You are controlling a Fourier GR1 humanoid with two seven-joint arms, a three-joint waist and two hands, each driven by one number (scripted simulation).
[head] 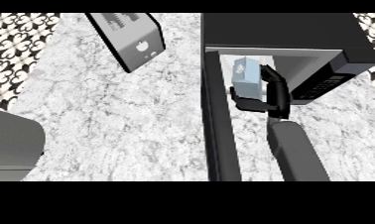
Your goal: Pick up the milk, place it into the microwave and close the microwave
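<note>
The right robot hand (265, 98) has its fingers and thumb curled round the milk (246, 75), a pale blue carton with a gabled top. The thumb wraps the carton's lower left corner and the fingers run up its right side. The carton is upright, or nearly so, at the mouth of the microwave (293, 29), just over the light inner floor of the cavity. Whether its base touches that floor cannot be told.

The microwave is dark, standing at the upper right of the marbled counter (110, 119). Its door (219, 134) is swung wide open and shows as a long dark slab running from the cavity's left edge toward the lower edge of the view. The control panel (326, 82) lies to the right of the opening. The grey right forearm comes up from below, just right of the door.

A toaster (132, 39) stands on the counter, well left of the microwave. The left robot hand does not show.
</note>
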